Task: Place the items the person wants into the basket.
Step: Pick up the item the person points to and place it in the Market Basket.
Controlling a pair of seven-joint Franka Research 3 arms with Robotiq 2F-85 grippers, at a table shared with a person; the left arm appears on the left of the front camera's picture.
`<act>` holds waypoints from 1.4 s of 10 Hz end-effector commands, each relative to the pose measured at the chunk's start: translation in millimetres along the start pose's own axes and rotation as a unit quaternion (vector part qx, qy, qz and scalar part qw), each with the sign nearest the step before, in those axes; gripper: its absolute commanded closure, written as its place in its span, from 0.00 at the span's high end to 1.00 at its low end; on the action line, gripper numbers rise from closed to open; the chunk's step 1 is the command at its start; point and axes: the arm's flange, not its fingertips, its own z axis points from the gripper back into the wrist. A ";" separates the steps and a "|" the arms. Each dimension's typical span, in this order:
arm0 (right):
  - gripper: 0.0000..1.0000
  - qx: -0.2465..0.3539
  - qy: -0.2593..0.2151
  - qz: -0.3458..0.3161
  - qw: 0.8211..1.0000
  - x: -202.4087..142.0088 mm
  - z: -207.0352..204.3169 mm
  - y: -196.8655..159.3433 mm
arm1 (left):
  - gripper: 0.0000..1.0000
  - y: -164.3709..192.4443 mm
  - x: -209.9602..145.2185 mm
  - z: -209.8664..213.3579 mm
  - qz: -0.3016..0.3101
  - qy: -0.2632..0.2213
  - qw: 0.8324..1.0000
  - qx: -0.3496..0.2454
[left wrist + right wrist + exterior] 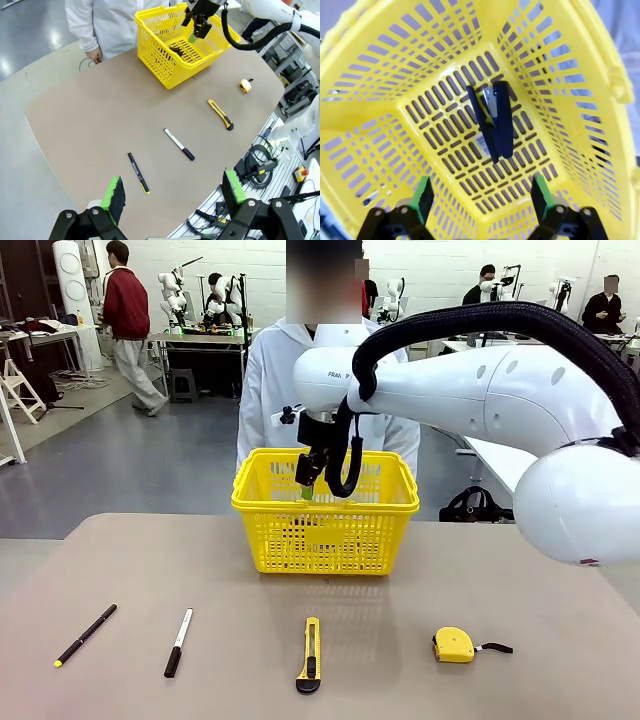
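Observation:
The yellow basket point(325, 530) stands at the far middle of the table, in front of the person point(268, 370) in a white jacket. My right gripper point(309, 485) hangs open just over the basket's rim; in its wrist view the right gripper point(482, 197) is empty, above a black stapler point(492, 120) lying on the basket floor point(445, 150). On the near table lie the white marker pen with a black cap point(178, 642) and the yellow-and-black utility knife point(310, 654). My left gripper point(172, 192) is open, high above the table's near-left side.
A thin black pen point(85, 634) lies at the near left and a round yellow tape measure point(454, 644) at the near right. The person's hand point(95, 54) rests by the far table edge. The right arm point(480, 390) arches over the table's right half.

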 end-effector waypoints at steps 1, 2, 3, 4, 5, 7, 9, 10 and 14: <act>1.00 -0.053 0.025 -0.037 0.998 -26.2 50.5 15.3 | 1.00 1.4 -0.2 1.4 -0.009 -0.007 1.000 -0.006; 1.00 -0.081 0.020 -0.080 0.993 -66.0 90.1 31.6 | 1.00 1.4 -0.2 1.4 -0.009 -0.007 1.000 -0.006; 1.00 -0.105 -0.010 -0.124 0.987 -114.3 126.6 51.4 | 1.00 1.4 -0.2 1.4 -0.009 -0.007 1.000 -0.006; 1.00 -0.122 -0.045 -0.167 0.977 -171.8 156.8 74.5 | 1.00 1.4 -0.2 1.4 -0.009 -0.007 1.000 -0.006; 1.00 -0.134 -0.069 -0.205 0.967 -217.4 170.9 89.7 | 1.00 1.4 -0.2 1.4 -0.009 -0.007 1.000 -0.006; 1.00 -0.129 -0.074 -0.252 0.956 -289.2 171.7 97.3 | 1.00 1.4 -0.2 1.4 -0.009 -0.007 1.000 -0.006; 1.00 -0.117 -0.069 -0.253 0.958 -337.8 153.9 85.9 | 1.00 1.4 -0.2 1.4 -0.009 -0.007 1.000 -0.006; 1.00 -0.112 -0.065 -0.243 0.961 -349.4 144.3 76.4 | 1.00 1.4 -0.2 1.4 -0.009 -0.007 1.000 -0.006; 1.00 -0.079 -0.075 -0.227 0.968 -368.8 127.0 32.3 | 1.00 1.4 -0.2 1.4 -0.009 -0.007 1.000 -0.006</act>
